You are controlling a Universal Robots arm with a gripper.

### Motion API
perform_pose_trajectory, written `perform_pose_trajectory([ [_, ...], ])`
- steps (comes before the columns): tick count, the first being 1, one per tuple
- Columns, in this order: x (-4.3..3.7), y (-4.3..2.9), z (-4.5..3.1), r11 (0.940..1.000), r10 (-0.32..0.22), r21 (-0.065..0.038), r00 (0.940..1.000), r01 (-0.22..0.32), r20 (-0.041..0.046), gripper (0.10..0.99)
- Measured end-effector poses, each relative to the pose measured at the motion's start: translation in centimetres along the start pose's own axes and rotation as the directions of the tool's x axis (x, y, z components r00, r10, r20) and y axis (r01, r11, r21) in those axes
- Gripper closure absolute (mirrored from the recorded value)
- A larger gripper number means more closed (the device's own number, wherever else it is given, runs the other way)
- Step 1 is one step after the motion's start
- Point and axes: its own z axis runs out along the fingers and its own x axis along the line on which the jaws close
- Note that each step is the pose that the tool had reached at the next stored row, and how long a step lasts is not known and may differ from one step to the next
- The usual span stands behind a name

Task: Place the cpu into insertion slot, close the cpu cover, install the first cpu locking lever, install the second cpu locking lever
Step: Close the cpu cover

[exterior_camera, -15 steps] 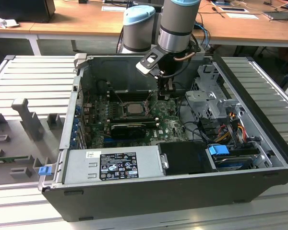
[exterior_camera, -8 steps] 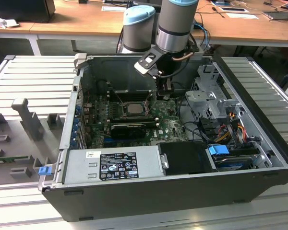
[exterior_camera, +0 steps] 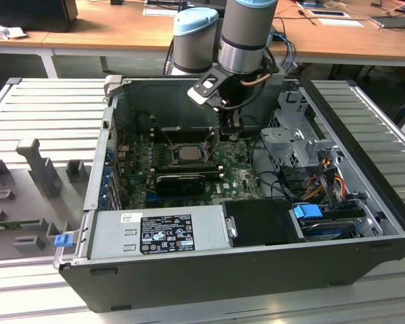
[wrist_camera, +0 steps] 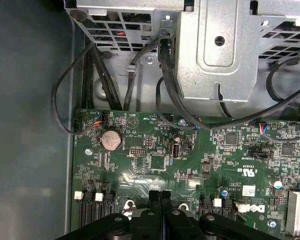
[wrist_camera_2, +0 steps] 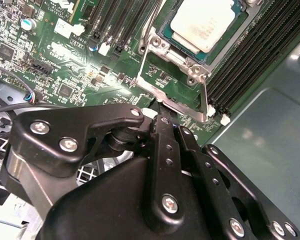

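1. The cpu point(wrist_camera_2: 202, 22) sits flat in the insertion slot point(exterior_camera: 170, 159) on the green motherboard point(wrist_camera: 155, 150), silver top up.
2. The cpu cover point(wrist_camera_2: 240, 30) appears to stand open beside the chip, whose top is uncovered.
3. Thin metal levers point(wrist_camera_2: 206, 97) run along the socket's sides. Cannot tell whether they are latched.
4. Black memory slots point(wrist_camera_2: 250, 65) flank the socket.
5. The gripper point(wrist_camera: 160, 194) has its fingers pressed together with nothing between them. In the second wrist view its tip is just beside a socket corner.
6. In the exterior view, the arm reaches into the open computer case point(exterior_camera: 256, 270). The gripper is to the exterior view's right of the chip.
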Motion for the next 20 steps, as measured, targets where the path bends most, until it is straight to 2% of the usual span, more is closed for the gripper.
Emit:
perform_pose_trajectory([
  [20, 0.03, -0.50, 0.02, 1.0000, 0.000, 0.000, 1.0000, 0.000, 0.0000, 0.980],
])
